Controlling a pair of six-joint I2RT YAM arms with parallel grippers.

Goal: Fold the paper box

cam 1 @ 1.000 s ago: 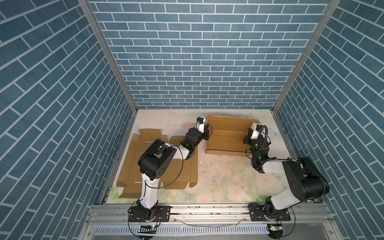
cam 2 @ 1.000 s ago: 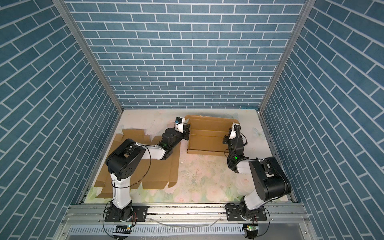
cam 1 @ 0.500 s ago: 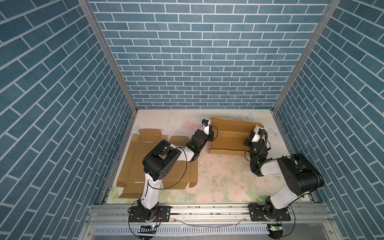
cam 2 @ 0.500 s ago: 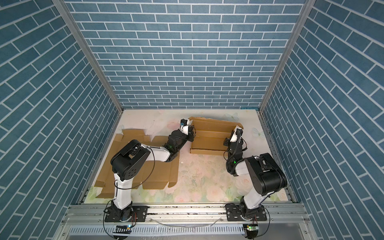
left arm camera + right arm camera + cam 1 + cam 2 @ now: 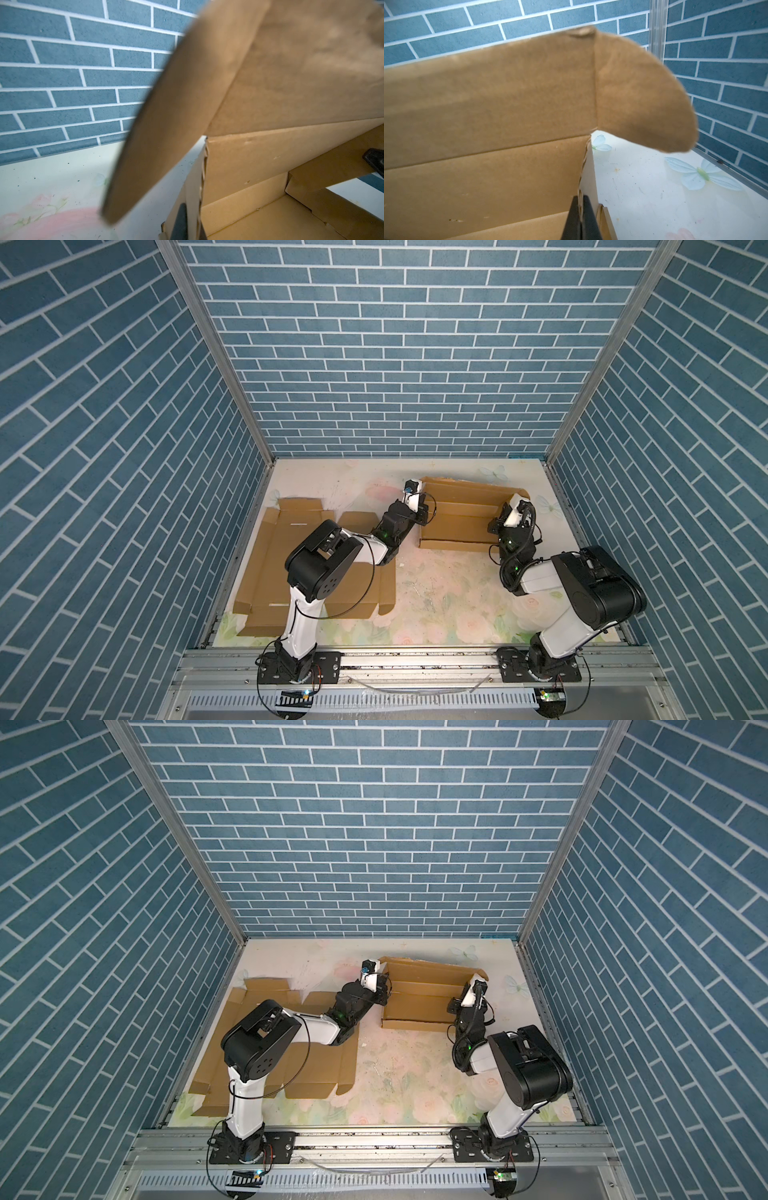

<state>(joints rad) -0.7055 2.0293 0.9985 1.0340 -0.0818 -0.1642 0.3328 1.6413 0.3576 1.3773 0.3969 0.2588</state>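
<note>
Half-folded brown paper box (image 5: 461, 526), lid up

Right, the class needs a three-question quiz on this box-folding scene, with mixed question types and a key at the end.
1. True or false: the box is fully closed.
2. The left end effector and right end effector are each: A open above the box; B shut on one of its side walls; C shut on nothing.
3. Fill in: the flat cardboard lies on the ___ arm's side.
Key: 1 false; 2 B; 3 left.
</note>
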